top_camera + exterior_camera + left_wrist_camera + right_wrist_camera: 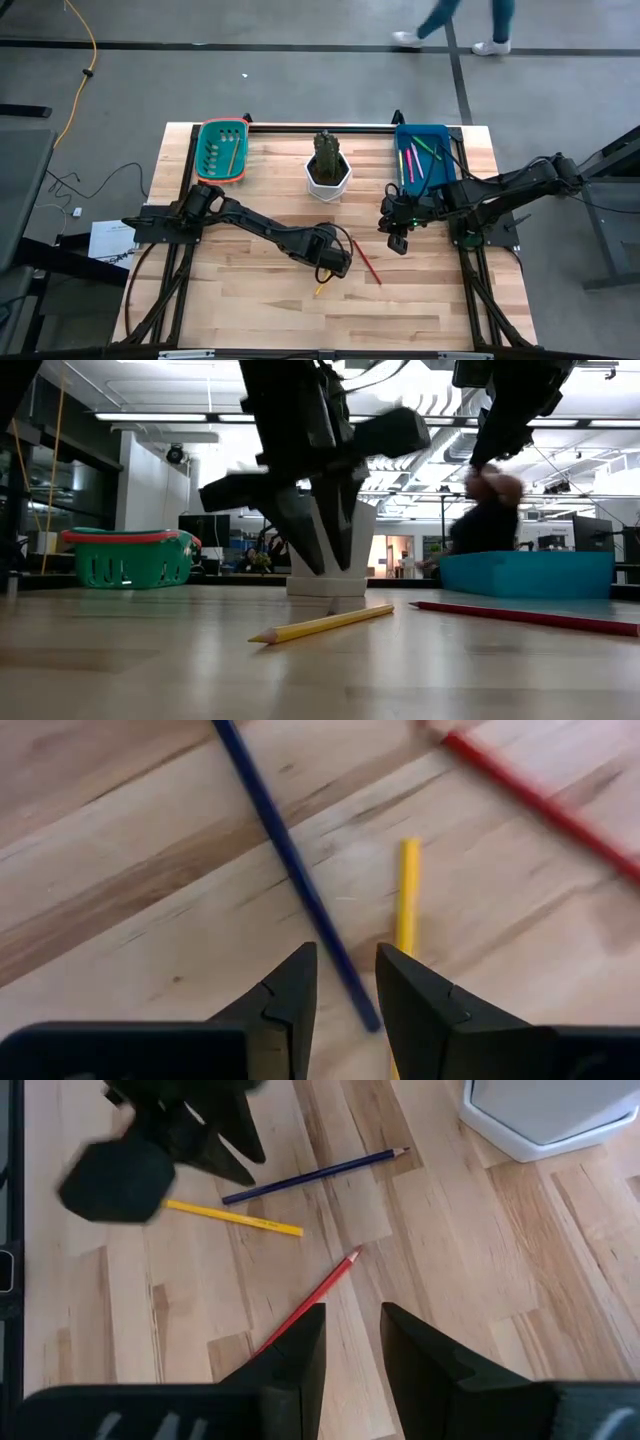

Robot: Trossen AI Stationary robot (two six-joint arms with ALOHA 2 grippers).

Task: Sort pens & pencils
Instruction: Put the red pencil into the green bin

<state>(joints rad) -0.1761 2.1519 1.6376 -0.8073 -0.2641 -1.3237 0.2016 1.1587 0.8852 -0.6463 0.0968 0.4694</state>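
Yellow pencil (407, 890) end hidden behind left gripper (345, 982)

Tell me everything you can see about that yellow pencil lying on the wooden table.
The thin yellow wooden pencil is straight and sharpened at one end, with a pale wood cone and a dark tip. It lies flat on the light butcher-block table, near the middle. The left arm's end effector hangs just above it, fingers slightly apart and empty, without touching it. A dark blue pencil lies close beside it at an angle, and a red pencil lies a little farther off.
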